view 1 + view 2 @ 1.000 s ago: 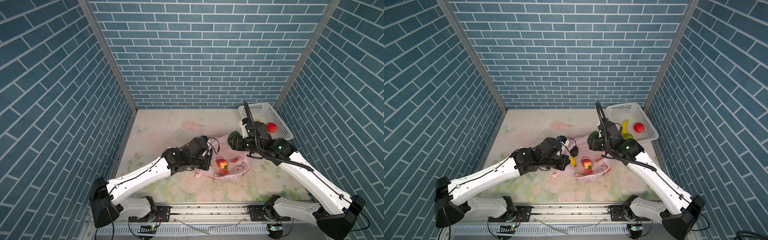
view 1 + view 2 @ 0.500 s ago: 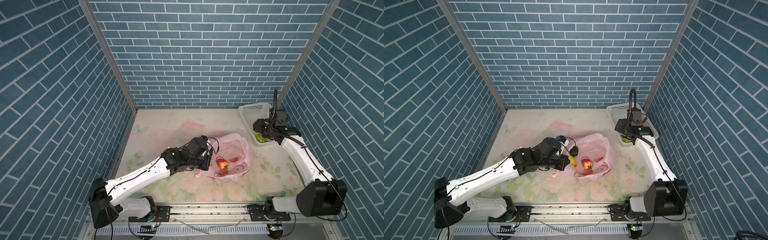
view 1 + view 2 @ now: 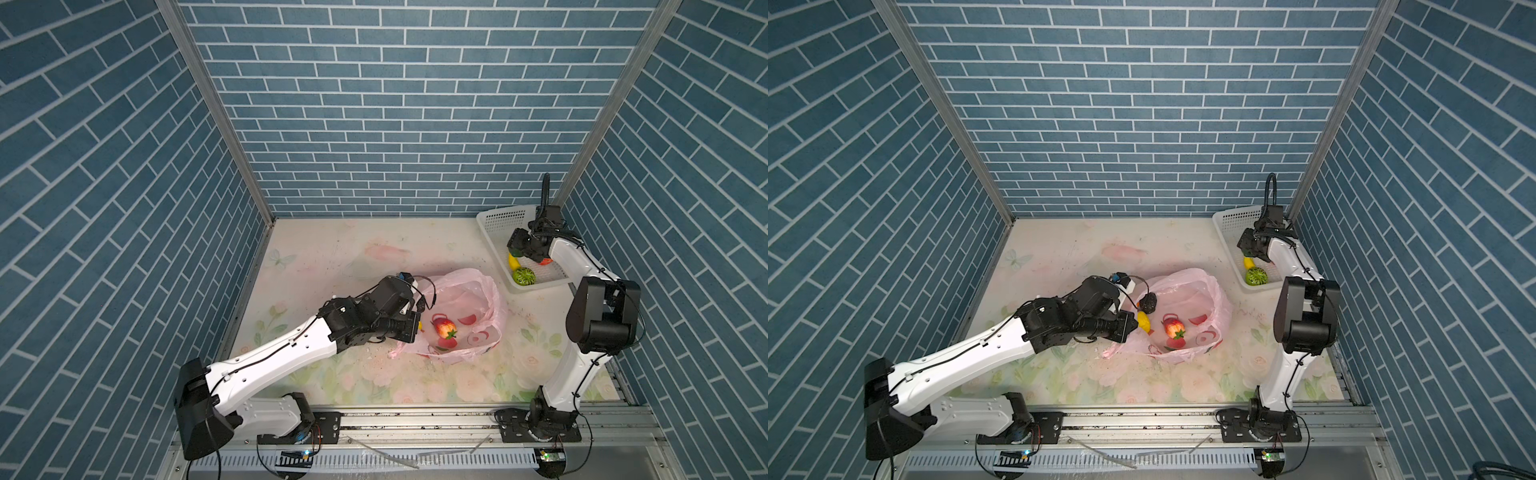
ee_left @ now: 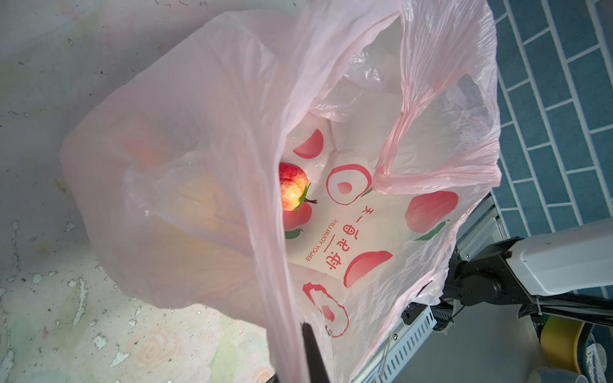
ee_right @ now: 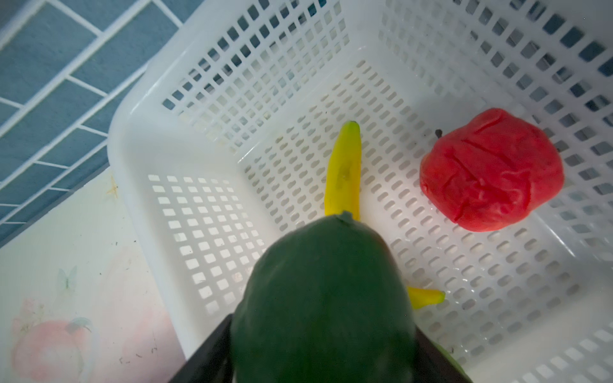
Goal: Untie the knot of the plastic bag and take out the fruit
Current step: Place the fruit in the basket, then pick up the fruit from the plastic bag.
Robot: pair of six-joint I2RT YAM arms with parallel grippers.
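Green fruit [image 5: 323, 298] now over basket [image 5: 199, 139], tip toward banana [image 5: 343, 172]

The floral tabletop [image 3: 332, 257] carries the plastic bag [image 3: 478, 299] and a white basket [image 3: 498, 218].

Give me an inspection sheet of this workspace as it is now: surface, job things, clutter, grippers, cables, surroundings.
Surface: floral mat, speckled with small debris.
Job's things: plastic bag lies open, no knot seen; strawberry and yellow fruit inside; banana, red apple and netted green fruit in the white basket.
Clutter: loose pale strips on the front rail.
Grippers: left gripper shut on the bag's edge; right gripper over the basket, dark green fruit between its fingers, grip unclear.
Cables: black loop at the left wrist; black hose above the right wrist.
Surroundings: blue brick-pattern walls on three sides.
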